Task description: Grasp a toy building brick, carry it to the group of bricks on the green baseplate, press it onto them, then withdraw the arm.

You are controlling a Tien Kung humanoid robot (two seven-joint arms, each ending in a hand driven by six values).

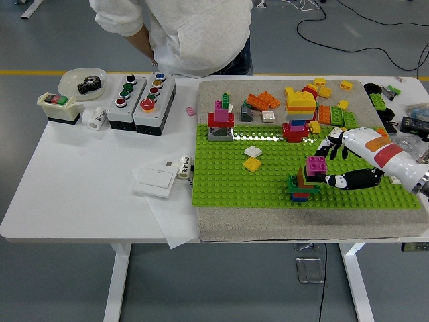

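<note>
the small magenta plastic brick [317, 164], square with raised round studs on top, sits upright as the top piece of a short multicoloured stack of bricks [303, 184], studs up; it looks about as wide as it is deep, so no long axis can be told. under it the stack shows an orange-brown layer, a dark one, a green one that sticks out to the left, and red and blue at the base. the stack stands on the flat green studded baseplate [241, 184], about midway between its left and right ends and near its front edge. the robot's right hand [342, 161], glossy black fingers on a white shell with an orange and red band, reaches in from the right edge of the tabletop; its fingers [333, 144] are loosely spread behind the brick and the thumb lies just beside the stack's right side, but whether anything touches the brick i cannot tell, so the grip stays unclear. the baseplate rests on a rough grey mat [221, 225] on the smooth white table [80, 181]. a taller tower with a yellow top [300, 114] stands at the baseplate's back edge, loose bricks behind it. a person in a white top [191, 33] stands at the far edge
</note>
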